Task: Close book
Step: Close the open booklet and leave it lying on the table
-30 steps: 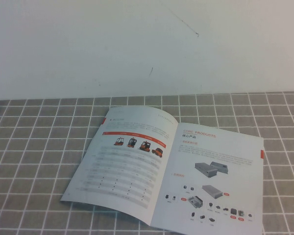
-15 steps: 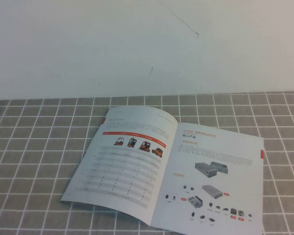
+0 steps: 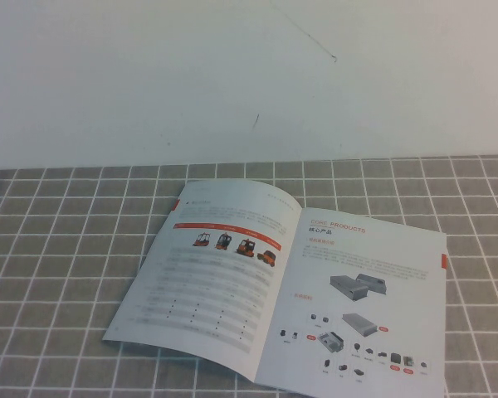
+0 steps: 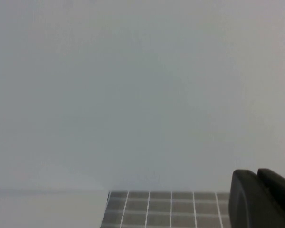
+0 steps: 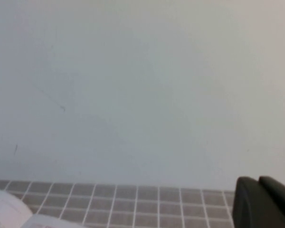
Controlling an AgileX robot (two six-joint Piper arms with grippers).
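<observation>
Your left gripper (image 4: 263, 199) shows only in its own wrist camera, as a dark, rounded block with a shallow seam splitting it into two lobes, cropped by a corner of the frame. Your right gripper (image 5: 266, 202) appears the same way in its wrist camera: a dark, matte block with the same seam, also cropped at a corner. Both arms sit outside the frame of the high view, and each wrist is held so that its camera looks out close to level rather than straight down.
</observation>
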